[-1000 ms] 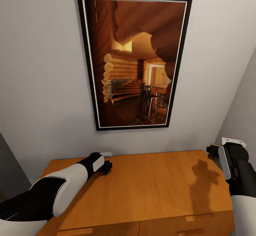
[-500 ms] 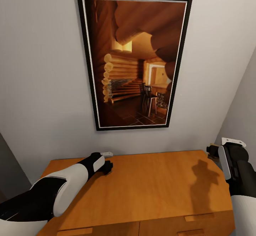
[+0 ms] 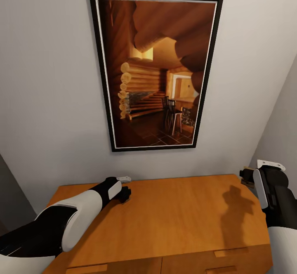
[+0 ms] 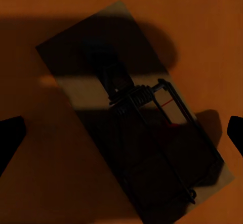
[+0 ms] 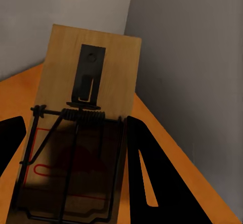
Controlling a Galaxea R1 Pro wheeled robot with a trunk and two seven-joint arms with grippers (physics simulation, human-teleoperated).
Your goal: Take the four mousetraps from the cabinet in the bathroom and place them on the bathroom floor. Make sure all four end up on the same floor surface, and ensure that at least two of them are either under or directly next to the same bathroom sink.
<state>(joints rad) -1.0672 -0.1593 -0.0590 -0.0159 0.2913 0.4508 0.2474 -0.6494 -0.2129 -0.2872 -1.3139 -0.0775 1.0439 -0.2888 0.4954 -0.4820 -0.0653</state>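
Mousetrap [image 5: 83,128] in the right wrist view stands between the dark fingers [image 5: 152,178] of the right claw [image 3: 246,178]; this trap is lifted clear of the cabinet [image 3: 173,220], over its right back corner. Whether the fingers actually press on it I cannot tell. Its lower edge is cut off by the frame. A red outline is printed on its board under the wire; no letters can be read.

A second trap [image 4: 134,118] lies flat on the cabinet top, in deep shadow, seen in the left wrist view. The left claw [image 3: 124,193] hovers over it with fingers [image 4: 10,138] spread wide, one at each side of the trap and apart from it. The trap's metal parts are hard to make out in the dark; a thin red line shows beside the spring. One corner runs out of the frame.

That makes two traps counted. In the head view both are mostly hidden by the claws.

At the near edge of the cabinet, three drawer handles [image 3: 231,251] show, the fronts cut off.

Beyond the cabinet, on the grey wall, hangs one black-framed picture [image 3: 154,69] of a log interior.
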